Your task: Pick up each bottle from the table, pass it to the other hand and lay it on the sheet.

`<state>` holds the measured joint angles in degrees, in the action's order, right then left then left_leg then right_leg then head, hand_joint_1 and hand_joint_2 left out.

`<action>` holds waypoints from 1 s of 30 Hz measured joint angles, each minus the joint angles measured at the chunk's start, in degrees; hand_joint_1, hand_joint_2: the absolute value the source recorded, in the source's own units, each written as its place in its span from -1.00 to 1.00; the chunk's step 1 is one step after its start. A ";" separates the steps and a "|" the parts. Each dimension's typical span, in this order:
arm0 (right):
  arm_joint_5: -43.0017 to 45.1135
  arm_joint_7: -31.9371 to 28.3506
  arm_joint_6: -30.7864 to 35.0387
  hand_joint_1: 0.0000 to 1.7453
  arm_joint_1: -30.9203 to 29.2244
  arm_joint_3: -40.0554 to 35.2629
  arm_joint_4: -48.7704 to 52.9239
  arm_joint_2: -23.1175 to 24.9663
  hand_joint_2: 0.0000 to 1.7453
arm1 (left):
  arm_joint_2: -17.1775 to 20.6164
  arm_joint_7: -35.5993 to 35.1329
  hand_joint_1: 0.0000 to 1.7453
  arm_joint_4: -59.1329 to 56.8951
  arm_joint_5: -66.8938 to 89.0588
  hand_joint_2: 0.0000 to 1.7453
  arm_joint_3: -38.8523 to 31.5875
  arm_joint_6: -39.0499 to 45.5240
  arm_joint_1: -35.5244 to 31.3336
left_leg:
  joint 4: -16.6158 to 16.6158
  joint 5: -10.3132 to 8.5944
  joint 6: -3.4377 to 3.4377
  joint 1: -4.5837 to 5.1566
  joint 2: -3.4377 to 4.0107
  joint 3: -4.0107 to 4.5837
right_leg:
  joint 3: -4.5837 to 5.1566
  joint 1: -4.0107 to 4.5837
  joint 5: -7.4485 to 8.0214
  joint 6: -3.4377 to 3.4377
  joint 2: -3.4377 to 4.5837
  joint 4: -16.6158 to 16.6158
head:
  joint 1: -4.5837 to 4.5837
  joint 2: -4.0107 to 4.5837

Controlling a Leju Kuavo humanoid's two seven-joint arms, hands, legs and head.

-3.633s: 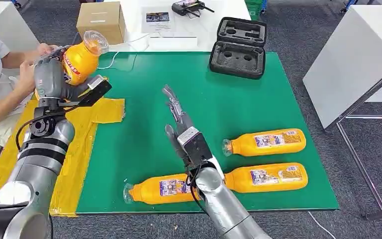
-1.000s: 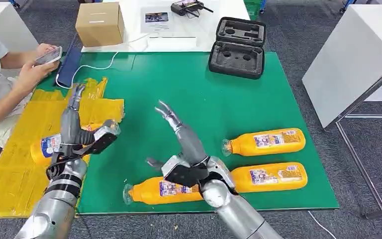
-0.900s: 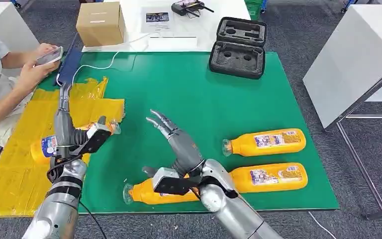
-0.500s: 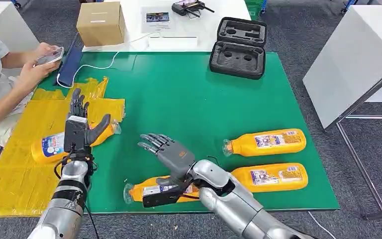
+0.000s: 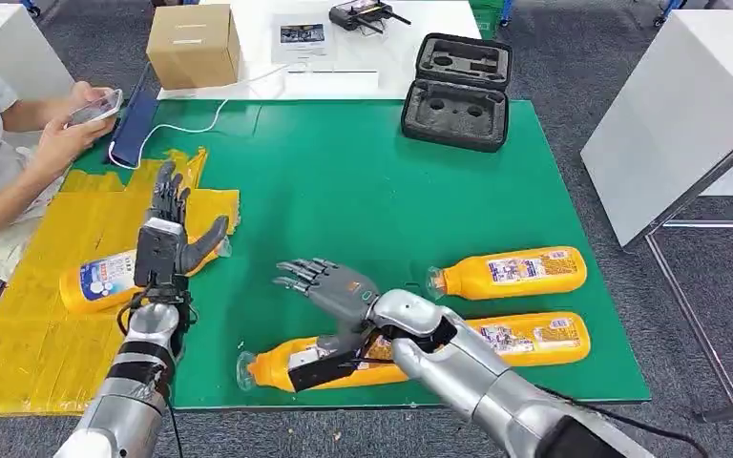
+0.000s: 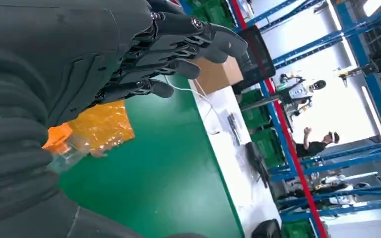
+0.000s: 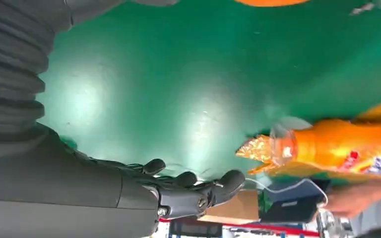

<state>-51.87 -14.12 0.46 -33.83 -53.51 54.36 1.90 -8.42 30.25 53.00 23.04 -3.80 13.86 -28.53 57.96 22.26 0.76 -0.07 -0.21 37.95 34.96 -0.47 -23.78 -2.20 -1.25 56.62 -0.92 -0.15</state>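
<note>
Head view, largest to smallest. The green counter (image 5: 382, 191) fills the centre of the frame; the yellow sheet (image 5: 29, 315) covers its left edge at lower left.

The right arm enters from the lower right corner and bends toward frame centre. Its right hand (image 5: 329, 286) hovers palm down, fingers spread and pointing left, holding nothing, just above the nearest bottle (image 5: 277, 364), which lies at lower centre with its clear cap to the left.

The left arm rises from the lower left corner. Its left hand (image 5: 167, 234) stands upright with fingers spread and the thumb out to the right, empty, just in front of the bottle on the sheet (image 5: 105, 279), which lies on its side at centre left.

Two more bottles lie on their sides at right of centre: the upper bottle (image 5: 511, 270) and, below it, the lower bottle (image 5: 534, 336), partly behind the right forearm.

A black foam case (image 5: 458, 91) sits open at upper centre and a cardboard box (image 5: 193, 40) at upper left. A person's hand (image 5: 62, 138) holds a phone at the left edge.

The left wrist view adds shelving and a distant person beyond the counter. The right wrist view shows the sheet bottle's cap (image 7: 283, 144) beyond its spread fingertips (image 7: 230, 181).
</note>
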 measured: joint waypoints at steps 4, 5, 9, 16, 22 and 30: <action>4.57 -2.21 -3.13 -1.00 -1.74 -1.55 -0.57 -0.90 1.00 | -0.02 0.59 -1.00 -0.83 -1.20 1.00 0.77 -0.22 -0.91 | 0.02 0.00 0.01 0.01 -0.02 0.00 | 0.00 -0.02 0.00 0.00 -0.01 0.00 | -0.02 0.00; 6.17 -2.89 -4.22 -1.00 -2.12 -1.88 -0.63 -1.20 1.00 | -0.02 0.66 -1.00 -1.14 -1.71 1.00 1.01 -0.57 -1.26 | 0.02 0.00 0.01 0.01 -0.04 0.01 | 0.00 -0.02 0.00 0.00 -0.02 0.00 | -0.02 0.00; 13.14 -5.83 -8.21 -1.00 -2.95 -3.19 -0.77 -2.55 1.00 | -0.31 1.11 -1.00 -3.01 -3.45 1.00 1.77 -0.96 -2.89 | 0.02 0.00 0.01 0.02 -0.01 0.02 | 0.00 -0.01 0.01 -0.02 -0.01 0.00 | 0.00 0.00; 22.29 -8.17 -9.29 -1.00 -2.07 -3.60 1.42 -3.54 1.00 | -0.59 1.77 -1.00 -6.40 -5.03 1.00 2.40 -0.70 -5.00 | 0.02 0.01 0.00 0.00 0.00 0.02 | 0.02 0.01 0.01 -0.02 -0.01 0.00 | -0.02 0.00; 24.46 -9.00 -10.03 -1.00 -0.78 -3.60 3.43 -3.52 1.00 | -0.79 1.77 -1.00 -8.08 -5.20 1.00 2.43 -0.70 -6.13 | 0.02 0.00 0.00 0.00 0.00 0.03 | 0.03 0.01 0.01 -0.01 -0.01 0.00 | -0.02 0.00; 20.06 -8.61 -1.50 -1.00 2.23 -2.47 6.89 -1.92 1.00 | -0.79 1.64 -1.00 -9.05 -5.20 1.00 2.34 0.04 -6.48 | 0.02 0.01 0.00 0.00 -0.01 0.04 | 0.02 0.01 0.01 -0.01 -0.01 0.00 | -0.02 0.00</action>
<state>-31.80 -22.73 -1.05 -31.60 -55.97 61.25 -0.02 -9.20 31.89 43.95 17.84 -1.46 13.90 -35.01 57.98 22.27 0.76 -0.07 -0.21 38.00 34.98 -0.47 -23.77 -2.22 -1.26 56.62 -0.94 -0.15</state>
